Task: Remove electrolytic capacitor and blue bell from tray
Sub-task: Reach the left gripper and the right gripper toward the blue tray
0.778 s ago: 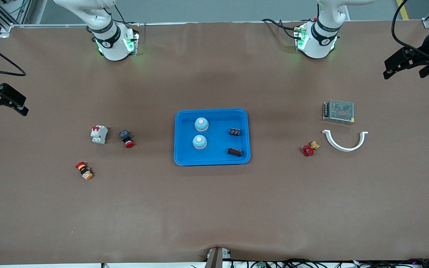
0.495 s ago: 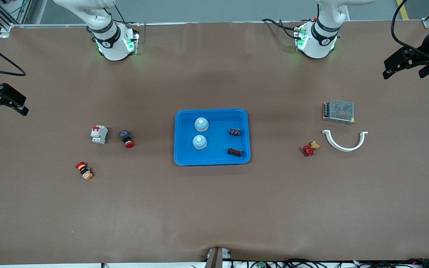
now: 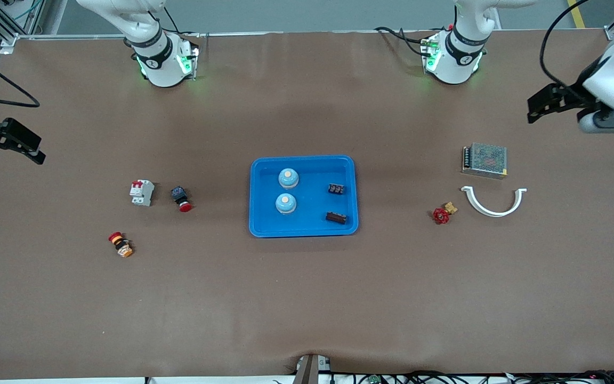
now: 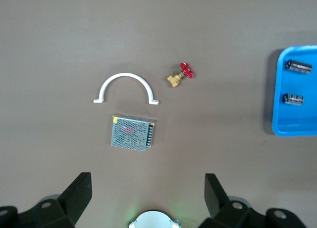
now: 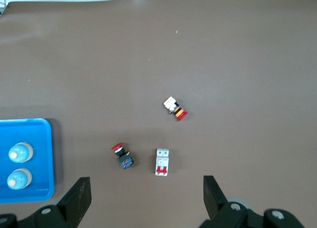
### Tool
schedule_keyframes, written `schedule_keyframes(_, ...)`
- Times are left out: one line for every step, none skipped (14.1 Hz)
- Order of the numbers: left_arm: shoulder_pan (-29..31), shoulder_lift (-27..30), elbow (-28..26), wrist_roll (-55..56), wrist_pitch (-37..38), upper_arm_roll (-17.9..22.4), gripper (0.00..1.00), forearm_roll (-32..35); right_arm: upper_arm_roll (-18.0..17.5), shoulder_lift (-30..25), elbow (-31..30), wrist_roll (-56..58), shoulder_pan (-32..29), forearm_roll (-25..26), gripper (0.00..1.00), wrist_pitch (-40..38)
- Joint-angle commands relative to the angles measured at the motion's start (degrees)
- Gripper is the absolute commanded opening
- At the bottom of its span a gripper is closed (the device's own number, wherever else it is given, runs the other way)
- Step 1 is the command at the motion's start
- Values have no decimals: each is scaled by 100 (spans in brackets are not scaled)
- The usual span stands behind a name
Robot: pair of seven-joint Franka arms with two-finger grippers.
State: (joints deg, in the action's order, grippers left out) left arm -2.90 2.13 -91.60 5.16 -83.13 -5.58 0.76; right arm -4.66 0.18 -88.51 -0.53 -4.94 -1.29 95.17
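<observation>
— While both arms hang high, where are the parts?
— Two bells (image 3: 288,178) and two capacitors (image 3: 336,189) sit in the blue tray (image 3: 303,230), mid-surface.
— Jaws?
— Left gripper (image 4: 147,187) over its end, wide, empty. Right gripper (image 5: 147,190) likewise, gaping.

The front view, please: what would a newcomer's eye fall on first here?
First, the bright blue tray at mid-table, holding two bells toward the right arm's end and two dark capacitors toward the left arm's. Next, both open, empty grippers at the table's ends: the left gripper above bare table beside the mesh-topped power supply, the right gripper at its own end.
</observation>
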Motion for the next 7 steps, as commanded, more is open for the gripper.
schedule_keyframes(-18,-256,73,492,87,-312,100,57,-44,0,-26,-53,185,-196,100,-401)
schedule_keyframes(-27,-370,55,791,78,-478,100,30,-44,9,-130,-114,334,-266,100,-464)
schedule_keyframes(-18,-493,29,1081,35,-697,100,47,-44,0,-236,-297,431,-371,100,-447)
schedule_keyframes(-18,-677,29,1432,-1,-873,100,47,-44,9,-289,-673,536,-477,100,-447)
schedule_keyframes(-27,-853,29,1749,-71,-1023,100,56,-44,9,-385,-1103,694,-495,100,-403)
schedule_keyframes(-18,-1003,11,2004,-210,-1181,100,47,-44,18,-456,-1525,887,-495,100,-351)
schedule_keyframes(-27,-1135,-32,2224,-412,-1296,100,30,-44,26,-526,-1842,1028,-495,100,-289)
